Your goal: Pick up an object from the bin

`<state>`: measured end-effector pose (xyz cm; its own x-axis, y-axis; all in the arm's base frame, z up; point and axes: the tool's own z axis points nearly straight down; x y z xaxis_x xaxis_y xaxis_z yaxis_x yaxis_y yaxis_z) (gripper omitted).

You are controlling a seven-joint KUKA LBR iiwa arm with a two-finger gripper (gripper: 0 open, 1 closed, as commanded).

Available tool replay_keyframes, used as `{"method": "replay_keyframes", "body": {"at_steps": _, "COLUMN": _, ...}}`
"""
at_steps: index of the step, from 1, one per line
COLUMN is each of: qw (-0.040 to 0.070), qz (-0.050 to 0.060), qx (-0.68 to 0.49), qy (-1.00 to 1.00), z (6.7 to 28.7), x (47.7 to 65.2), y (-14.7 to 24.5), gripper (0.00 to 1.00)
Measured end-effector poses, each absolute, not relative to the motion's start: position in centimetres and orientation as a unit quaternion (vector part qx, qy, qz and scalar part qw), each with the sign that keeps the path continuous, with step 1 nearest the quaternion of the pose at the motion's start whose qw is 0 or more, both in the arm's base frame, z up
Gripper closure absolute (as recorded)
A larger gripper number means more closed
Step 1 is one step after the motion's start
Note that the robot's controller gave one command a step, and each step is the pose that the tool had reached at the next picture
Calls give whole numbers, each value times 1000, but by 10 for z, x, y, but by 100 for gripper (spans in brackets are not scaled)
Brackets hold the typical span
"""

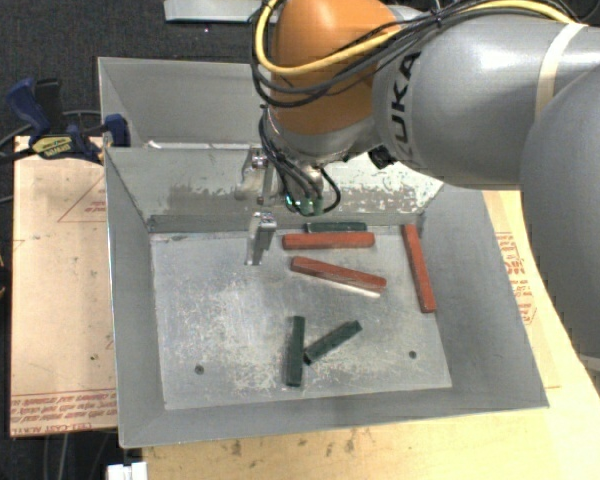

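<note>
Gripper (pixel 257 248) and orange wrist cover (pixel 325 58) are seen over the far left part of the grey metal bin (pixel 180 298). The gripper is hung low above a bare patch of floor at the foot of the far wall. Whether it is released or clenched cannot be told.

Nearest to it, just to its right in the view, a reddish-brown bar (pixel 328 239) is laid flat and level. A dark green bar (pixel 336 226) is set close along that bar's far side.

Slightly nearer the camera and again to the gripper's right, a second reddish-brown bar (pixel 337 274) with a pale edge is laid at a slight slant, apart from the first. Farther right, well apart from the gripper, a red bar (pixel 419 268) is set lengthwise toward the camera.

On the camera side of the gripper, an upright green bar (pixel 295 350) is pointed almost straight at the camera. A slanted green bar (pixel 332 340) is met against its side.
</note>
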<state>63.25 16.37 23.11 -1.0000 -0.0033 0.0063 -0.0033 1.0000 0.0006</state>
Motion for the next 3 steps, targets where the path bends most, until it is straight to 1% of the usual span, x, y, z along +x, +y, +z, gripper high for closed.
{"method": "replay_keyframes", "body": {"at_steps": 2, "qw": -1, "qz": -1, "qx": -2, "qy": -1000, "z": 237, "x": 635, "y": 163, "gripper": 0}}
{"method": "replay_keyframes", "body": {"at_steps": 3, "qw": -4, "qz": -1, "qx": 31, "qy": -1000, "z": 192, "x": 627, "y": 136, "gripper": 0}}
